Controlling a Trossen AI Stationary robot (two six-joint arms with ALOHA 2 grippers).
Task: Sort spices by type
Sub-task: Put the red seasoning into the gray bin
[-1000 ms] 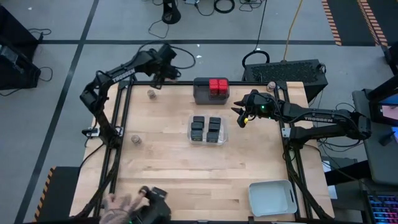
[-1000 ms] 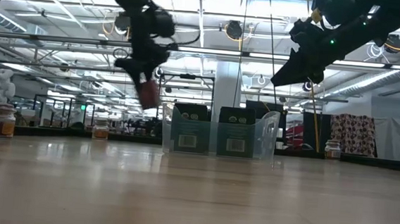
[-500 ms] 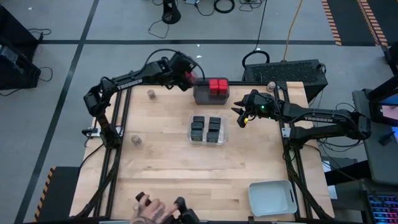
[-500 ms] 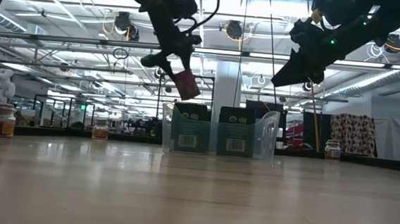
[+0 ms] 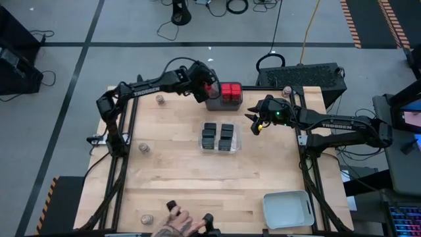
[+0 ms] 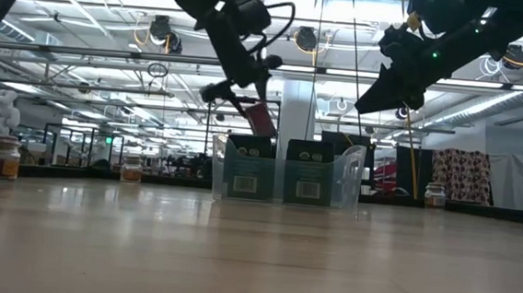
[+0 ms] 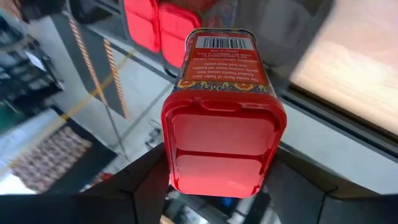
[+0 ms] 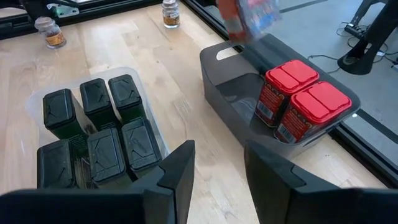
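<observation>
My left gripper [image 5: 209, 88] is shut on a red-topped spice tin [image 7: 222, 106] and holds it in the air at the left end of the dark grey tray [image 5: 215, 100], at the table's far edge. Two red-topped tins [image 5: 230, 91] stand in that tray. Several black boxy spices [image 5: 218, 136] stand in the clear tray [image 5: 235, 146] at mid-table. Round jars stand on the wood at the far left [image 5: 160, 99], the left [image 5: 144, 148] and the far right [image 5: 287, 91]. My right gripper [image 5: 253, 122] hangs open and empty, right of the trays. My left gripper pinches the tin between its two fingers [image 7: 144, 177], on two opposite sides [image 7: 171, 149] near the red lid end. The lid faces back toward the wrist and the barcoded base points away. The tin [image 6: 262, 119] hangs tilted, clear of the tray and table.
A pale grey tray [image 5: 287, 209] sits at the near right corner. A person's hand [image 5: 172, 229] reaches in at the near edge beside another round jar [image 5: 147, 218], holding a black device. Bare wood lies between the clear tray and the near edge.
My left gripper has carried the red-topped tin along the far edge toward the table's right, up to the dark grey tray, rolling its wrist so the tin has turned. The person's hand at the near edge has moved rightward. My right arm has kept still.
</observation>
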